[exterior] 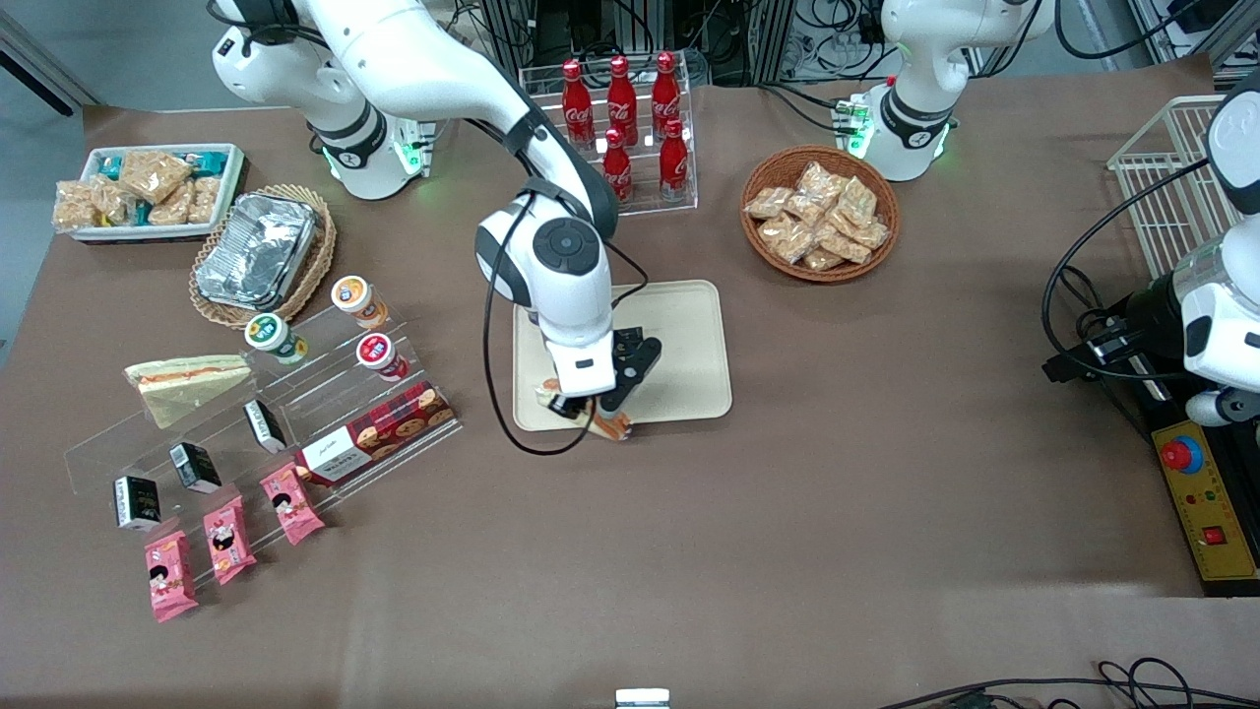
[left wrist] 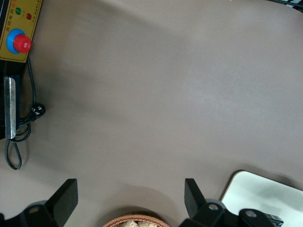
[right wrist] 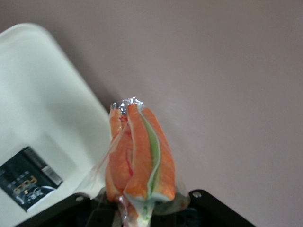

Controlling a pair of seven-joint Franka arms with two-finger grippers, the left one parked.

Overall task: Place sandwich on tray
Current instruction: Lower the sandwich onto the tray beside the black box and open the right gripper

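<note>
Hanging wrist-down over tray [exterior: 689, 335] near edge, tool [exterior: 583, 409] clenched on sandwich [right wrist: 139, 156], lifted.

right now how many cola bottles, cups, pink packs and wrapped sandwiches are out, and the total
cola bottles: 5
cups: 3
pink packs: 3
wrapped sandwiches: 2 (the sandwich held in the gripper at the tray's near edge, a second wedge by the cups)
total: 13
</note>
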